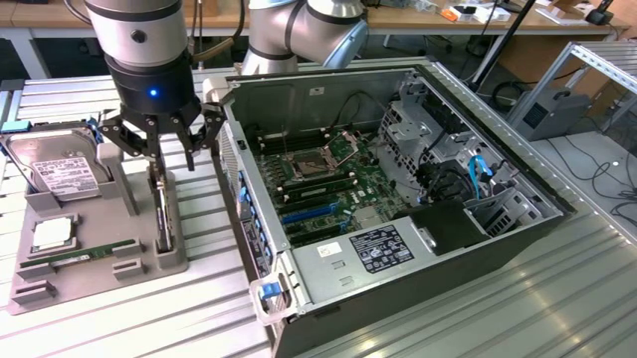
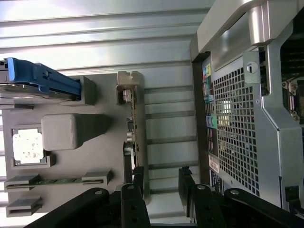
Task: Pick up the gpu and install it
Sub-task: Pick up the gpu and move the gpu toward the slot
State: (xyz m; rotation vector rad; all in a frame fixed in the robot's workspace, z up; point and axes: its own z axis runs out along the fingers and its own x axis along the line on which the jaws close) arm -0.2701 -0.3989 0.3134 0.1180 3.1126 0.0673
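Pick-up step: my black gripper (image 1: 169,160) hangs with its jaws spread and empty over the gpu (image 1: 161,216).

The gpu, a thin black-and-green expansion card, stands on edge in a slot of the grey plastic holder tray (image 1: 60,294) at the exterior view's left. In the wrist view the card seems nearer one of my fingers (image 2: 137,183) than the middle of the gap, though the angle may deceive. I judge a clean grasp calls for centring astride its narrow top edge. The open metal computer case (image 1: 298,97) is just beside the tray towards the exterior view's right, so room is tight there. Above is free.
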